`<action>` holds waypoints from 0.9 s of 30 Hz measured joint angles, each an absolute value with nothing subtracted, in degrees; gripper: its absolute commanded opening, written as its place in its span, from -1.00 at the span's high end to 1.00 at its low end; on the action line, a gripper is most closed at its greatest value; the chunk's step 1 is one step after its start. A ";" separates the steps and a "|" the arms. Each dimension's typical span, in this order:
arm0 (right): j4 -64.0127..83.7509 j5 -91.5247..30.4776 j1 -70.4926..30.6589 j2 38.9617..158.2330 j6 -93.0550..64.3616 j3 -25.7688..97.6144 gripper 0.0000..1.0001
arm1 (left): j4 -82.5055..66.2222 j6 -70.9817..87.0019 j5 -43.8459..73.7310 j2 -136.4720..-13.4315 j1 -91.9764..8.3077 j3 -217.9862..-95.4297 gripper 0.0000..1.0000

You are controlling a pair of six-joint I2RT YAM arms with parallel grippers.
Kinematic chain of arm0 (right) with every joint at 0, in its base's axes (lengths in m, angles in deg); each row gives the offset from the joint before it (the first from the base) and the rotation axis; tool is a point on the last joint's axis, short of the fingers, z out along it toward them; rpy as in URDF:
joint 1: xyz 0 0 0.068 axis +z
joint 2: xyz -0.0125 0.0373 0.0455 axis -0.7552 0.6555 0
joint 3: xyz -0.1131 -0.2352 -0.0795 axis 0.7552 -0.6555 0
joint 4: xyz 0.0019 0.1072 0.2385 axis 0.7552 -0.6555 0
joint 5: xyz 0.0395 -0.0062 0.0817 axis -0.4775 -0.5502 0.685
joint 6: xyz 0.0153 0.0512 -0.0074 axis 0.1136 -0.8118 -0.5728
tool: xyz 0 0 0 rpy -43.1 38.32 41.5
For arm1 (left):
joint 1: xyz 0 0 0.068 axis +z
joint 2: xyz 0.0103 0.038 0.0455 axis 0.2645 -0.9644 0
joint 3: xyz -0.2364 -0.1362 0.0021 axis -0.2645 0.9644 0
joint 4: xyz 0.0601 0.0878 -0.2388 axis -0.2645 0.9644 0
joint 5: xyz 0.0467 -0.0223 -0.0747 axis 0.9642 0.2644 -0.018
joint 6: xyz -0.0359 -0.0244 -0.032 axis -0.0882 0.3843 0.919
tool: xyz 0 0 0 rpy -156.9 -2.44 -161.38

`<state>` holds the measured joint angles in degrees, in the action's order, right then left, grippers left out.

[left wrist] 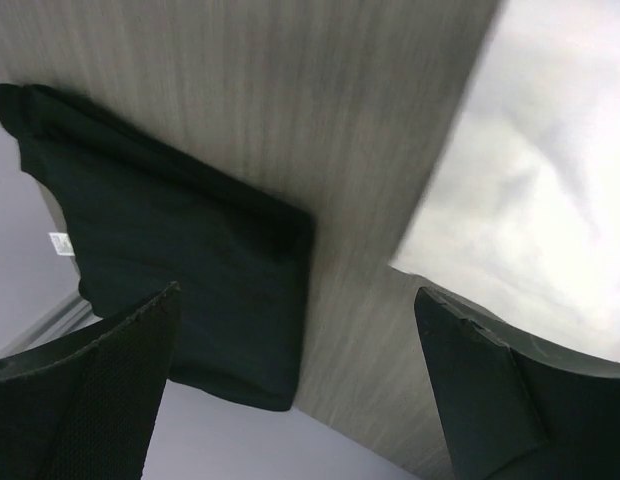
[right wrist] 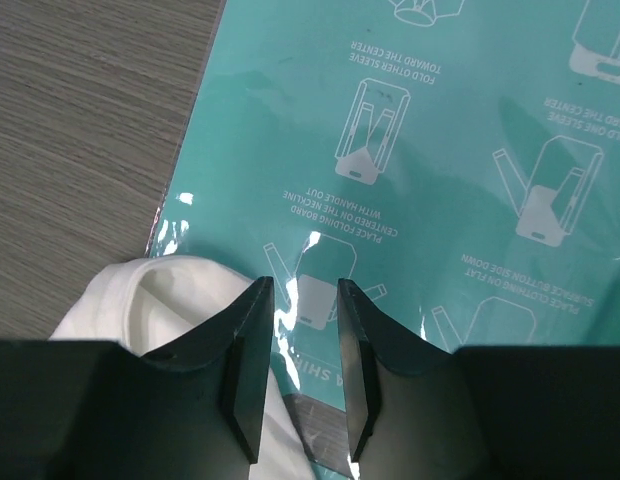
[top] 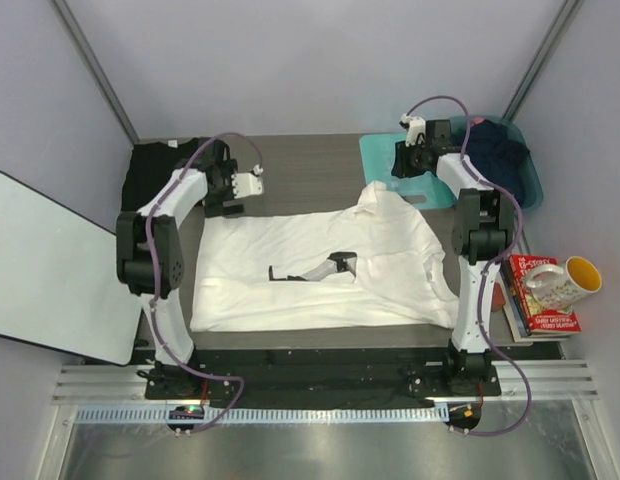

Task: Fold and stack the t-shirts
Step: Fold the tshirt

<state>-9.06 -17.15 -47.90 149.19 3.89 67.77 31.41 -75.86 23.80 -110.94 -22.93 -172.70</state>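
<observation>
The white t-shirt point(top: 320, 265) lies spread flat across the middle of the table, a sleeve at the back right reaching the teal board; its edge also shows in the left wrist view point(left wrist: 540, 190) and the right wrist view point(right wrist: 140, 300). The black t-shirt point(top: 155, 170) lies folded at the back left, and its white neck label point(left wrist: 60, 243) shows in the left wrist view. My left gripper point(top: 230, 205) hovers between the two shirts, jaws wide open and empty point(left wrist: 300, 380). My right gripper point(top: 403, 165) hangs over the teal board, jaws a little apart with nothing between them point(right wrist: 305, 300).
The teal folding board point(right wrist: 440, 150) lies at the back right, also seen from above point(top: 385, 155). A blue bin point(top: 525, 175) with dark clothing stands to the right of it. Books point(top: 540, 310) and a mug point(top: 565, 282) sit at the right edge. A white panel point(top: 45, 260) juts out at the left.
</observation>
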 measured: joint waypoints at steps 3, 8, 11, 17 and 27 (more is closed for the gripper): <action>-8.91 -16.69 -47.61 150.85 2.84 68.80 0.27 | 34.71 -75.51 22.08 -116.05 -21.55 -180.76 -0.95; -8.96 -15.95 -47.13 151.86 2.31 70.63 0.28 | 41.86 -77.44 19.08 -120.82 -19.83 -189.05 -0.96; -9.04 -15.71 -46.74 151.86 2.18 71.77 0.28 | 46.08 -79.60 18.45 -122.70 -19.28 -191.01 -0.95; -9.76 -15.73 -46.06 151.90 2.23 73.13 0.28 | 53.86 -83.71 17.36 -128.18 -18.82 -195.23 -0.94; -12.32 -15.95 -45.30 152.97 2.86 76.88 0.31 | 57.01 -86.88 17.38 -131.88 -17.95 -197.94 -0.86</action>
